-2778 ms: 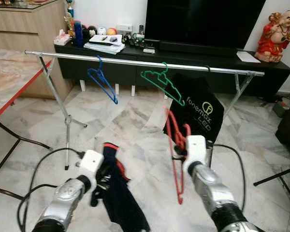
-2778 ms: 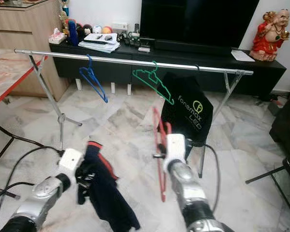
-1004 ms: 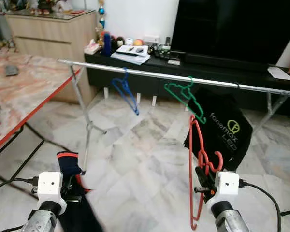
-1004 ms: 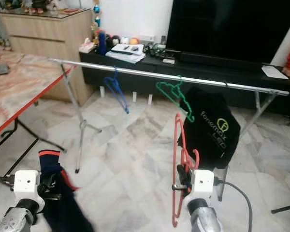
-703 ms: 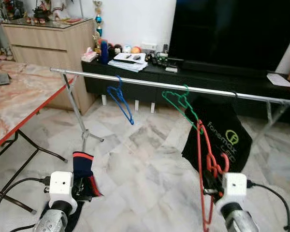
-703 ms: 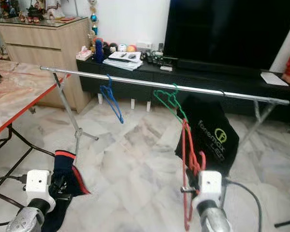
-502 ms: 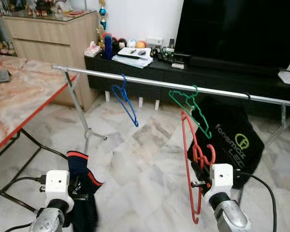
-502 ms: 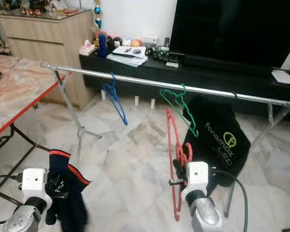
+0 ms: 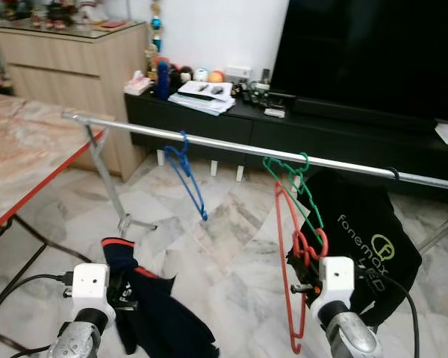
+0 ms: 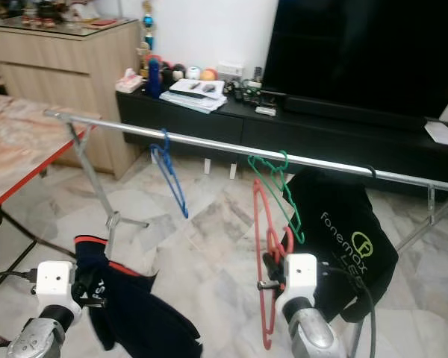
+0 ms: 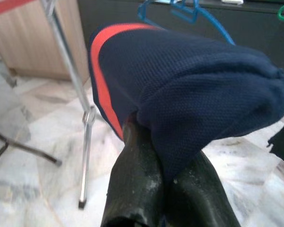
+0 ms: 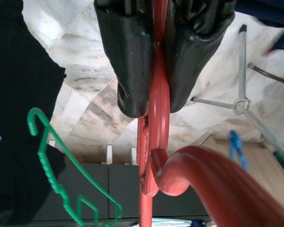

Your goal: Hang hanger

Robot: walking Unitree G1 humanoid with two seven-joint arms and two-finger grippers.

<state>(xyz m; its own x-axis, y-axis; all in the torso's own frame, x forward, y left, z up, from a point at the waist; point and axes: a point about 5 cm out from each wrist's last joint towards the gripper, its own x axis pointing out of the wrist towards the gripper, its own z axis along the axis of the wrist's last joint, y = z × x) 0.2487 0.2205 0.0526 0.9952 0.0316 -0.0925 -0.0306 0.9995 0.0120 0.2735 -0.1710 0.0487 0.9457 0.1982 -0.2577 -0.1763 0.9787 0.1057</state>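
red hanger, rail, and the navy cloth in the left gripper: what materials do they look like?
Red hanger: likely plastic, smooth and glossy with rounded moulded edges.
Rail: metal tube by its bright silvery sheen, probably steel or aluminium.
Navy cloth: knitted fabric with a fine mesh weave and a red stripe; looks synthetic, though I can't be sure.

Place: living room of a home.
Screen: large black television [image 9: 373, 52] against a white wall.
Media unit: low black TV cabinet [image 9: 343, 138] carrying papers, small balls, a blue bottle and a tissue box.
Storage: wooden sideboard [image 9: 67, 67] with ornaments on top.
Floor: polished marble floor [image 9: 224, 224], veined grey and white.
Laundry gear: silver clothes rail [image 9: 231, 147] on folding legs, bearing a blue hanger [image 9: 188, 175], a green hanger [image 9: 295, 183] and a black printed shirt [image 9: 366, 246].
Surface: marble-patterned, red-edged surface [image 9: 22, 164] at the left.
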